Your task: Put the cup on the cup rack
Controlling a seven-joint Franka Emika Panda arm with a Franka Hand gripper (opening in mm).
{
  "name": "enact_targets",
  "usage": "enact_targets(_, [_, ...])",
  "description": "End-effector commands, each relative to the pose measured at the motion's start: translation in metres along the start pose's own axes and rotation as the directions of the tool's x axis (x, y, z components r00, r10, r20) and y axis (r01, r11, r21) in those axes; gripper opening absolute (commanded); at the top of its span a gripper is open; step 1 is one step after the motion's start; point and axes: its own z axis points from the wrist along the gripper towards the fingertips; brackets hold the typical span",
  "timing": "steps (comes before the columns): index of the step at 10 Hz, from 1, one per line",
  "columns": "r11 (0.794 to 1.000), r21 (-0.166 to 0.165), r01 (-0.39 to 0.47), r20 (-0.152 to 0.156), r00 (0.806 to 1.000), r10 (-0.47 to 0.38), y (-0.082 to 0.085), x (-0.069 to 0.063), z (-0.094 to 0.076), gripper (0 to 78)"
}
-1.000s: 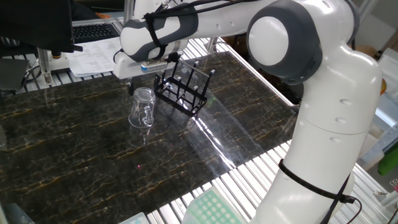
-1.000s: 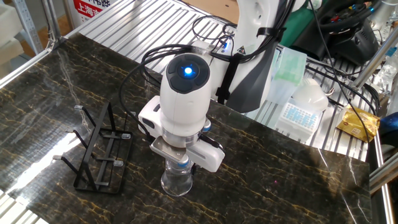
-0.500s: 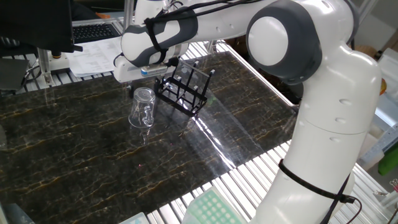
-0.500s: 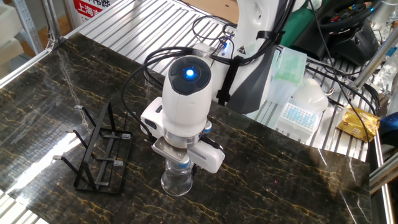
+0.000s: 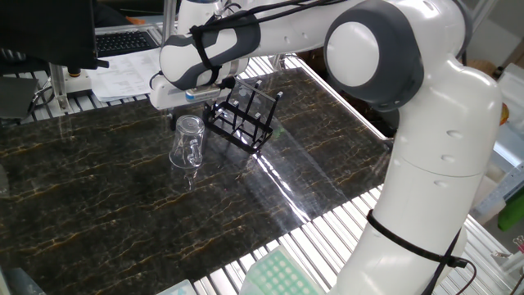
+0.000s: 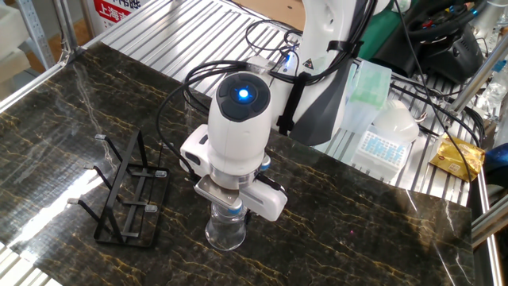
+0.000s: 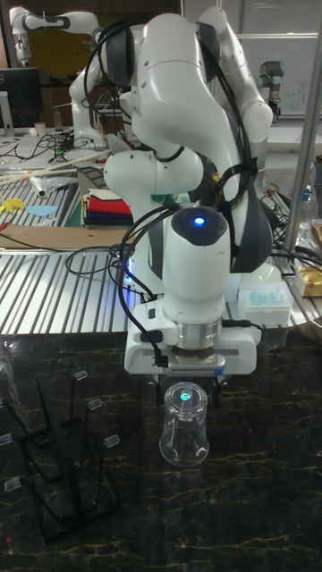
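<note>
Dark marble table [image 5: 98, 188] carries the upside-down cup [image 7: 184, 426] beside the cup rack [image 6: 127, 196]. Gripper [image 7: 193, 386] hovers above; fingers are fully open. Centre over base, descend vertically.

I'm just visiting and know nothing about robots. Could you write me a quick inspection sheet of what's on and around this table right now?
Surface: dark marbled table top, set on a ribbed metal bench.
Job's things: clear glass cup standing on the table, apparently upside down; black wire cup rack beside it, apart from it, nothing on its pegs.
Clutter: nothing seen on the dark top itself.
Grippers: gripper pointing down right over the cup; its fingers are fully open.
Cables: black cables looped along the arm.
Surroundings: keyboard and papers behind the table; plastic tip boxes and another robot arm in the background.
</note>
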Motion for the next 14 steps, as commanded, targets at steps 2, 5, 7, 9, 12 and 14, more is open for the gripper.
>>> enact_targets(2, [1.0, -0.002, -0.001, 0.011, 1.0, 0.001, -0.002, -0.001, 0.007, 77.4])
enact_targets(5, [1.0, -0.002, -0.002, 0.013, 1.0, 0.002, -0.002, 0.0, 0.013, 77.4])
enact_targets(7, [1.0, -0.002, -0.008, 0.01, 1.0, 0.008, -0.002, 0.001, 0.02, 77.4])
enact_targets(9, [1.0, -0.002, -0.012, 0.01, 1.0, 0.012, -0.002, 0.001, 0.025, 77.4])
enact_targets(12, [1.0, -0.001, -0.02, -0.013, 1.0, 0.02, -0.003, 0.001, 0.027, 77.4])
enact_targets(14, [1.0, 0.0, -0.025, -0.034, 0.999, 0.025, -0.002, 0.002, 0.027, 77.4])
